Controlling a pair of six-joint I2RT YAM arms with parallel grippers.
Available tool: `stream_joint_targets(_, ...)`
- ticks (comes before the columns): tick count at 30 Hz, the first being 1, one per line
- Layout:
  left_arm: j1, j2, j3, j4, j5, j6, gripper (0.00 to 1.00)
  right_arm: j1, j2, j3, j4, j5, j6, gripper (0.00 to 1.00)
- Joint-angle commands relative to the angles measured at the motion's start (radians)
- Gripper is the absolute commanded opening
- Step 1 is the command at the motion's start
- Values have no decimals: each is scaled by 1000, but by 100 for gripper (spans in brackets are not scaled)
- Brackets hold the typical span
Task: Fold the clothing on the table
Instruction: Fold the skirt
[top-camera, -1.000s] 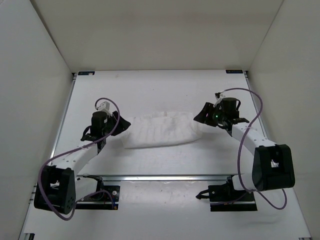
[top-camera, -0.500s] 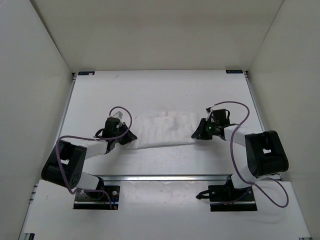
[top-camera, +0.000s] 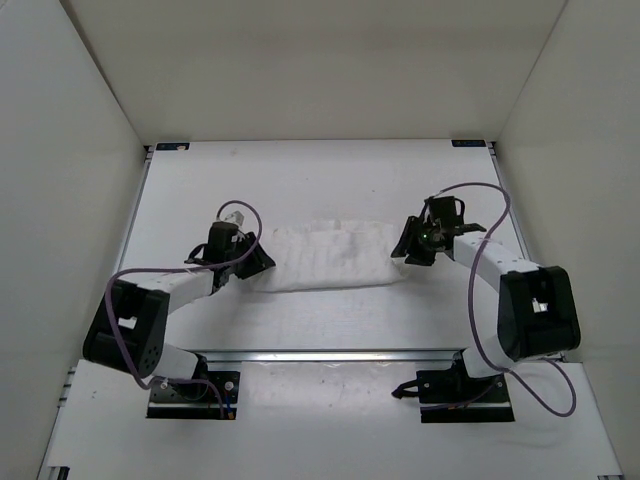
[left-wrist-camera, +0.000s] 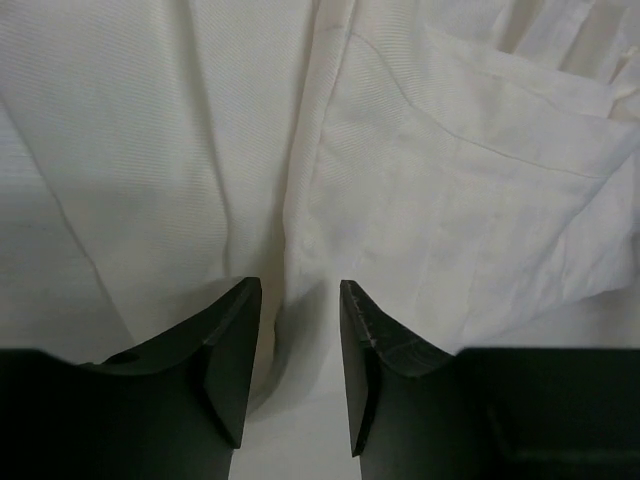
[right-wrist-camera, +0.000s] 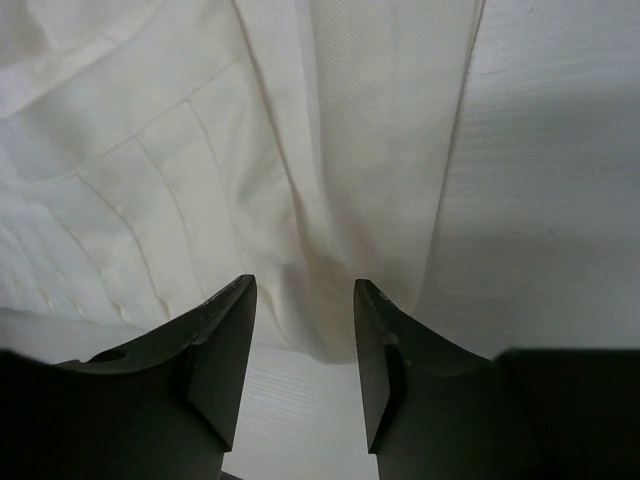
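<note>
Top external view: the clothing (top-camera: 325, 255) lies near the middle of the table (top-camera: 300, 175) as a long, narrow white band running left to right between the two arms. Its far edge is fairly straight and its near edge bows slightly toward the arm bases. The surface is rumpled, with soft shadowed folds across it, and it looks layered rather than spread out flat.

From the left wrist, the clothing (left-wrist-camera: 420, 180) shows a fine woven texture, with an upper layer lying over a lower one and ending in a thin, crisp edge to the right. A soft vertical fold runs down toward the left claw (left-wrist-camera: 298, 288). From the right wrist, the clothing (right-wrist-camera: 150, 180) shows several faint parallel crease lines on the left and a raised, gathered ridge running down to the right claw (right-wrist-camera: 303, 286). Bare table (right-wrist-camera: 560, 150) shows to the right of the fabric edge.

The left claw (top-camera: 258, 262) sits at the band's left end and the right claw (top-camera: 403, 248) at its right end, each low over the fabric. Both claws are released: the dark fingers stand apart, cloth is visible through the gap, and neither pair presses the fabric.

A purple cable (top-camera: 235, 215) loops above the left wrist, and another purple cable (top-camera: 480, 190) arcs over the right arm. A metal rail (top-camera: 330, 353) crosses the table's near side, and white enclosure walls (top-camera: 300, 70) rise around it.
</note>
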Motion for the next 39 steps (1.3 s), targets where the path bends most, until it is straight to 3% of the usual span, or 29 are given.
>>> stream_joint_targets(1, 17, -114, 62, -133, 0, 22, 49, 2, -121, 58, -108, 92, 1, 42)
stream_joint_targets(7, 1, -293, 9, -202, -13, 5, 54, -47, -198, -55, -57, 17, 21, 63)
stream_joint_targets(13, 23, -406, -118, -287, -75, 7, 56, 9, -217, -176, 16, 31, 78, 73)
stream_joint_targets(22, -14, -404, -238, -235, -134, -38, 73, 0, -159, -255, 128, -26, 105, 74)
stream_joint_targets(31, -57, -292, -220, -129, -150, -95, 74, 8, -85, -290, 211, -33, 133, 74)
stream_joint_targets(34, -69, -251, -221, -87, -147, -108, 67, 2, -62, -296, 230, -17, 142, 73)
stream_joint_targets(36, -68, -228, -218, -54, -147, -111, 53, -15, -50, -309, 250, -18, 159, 71)
stream_joint_targets(39, -65, -211, -221, -34, -145, -111, 32, -32, -38, -319, 274, -23, 177, 58)
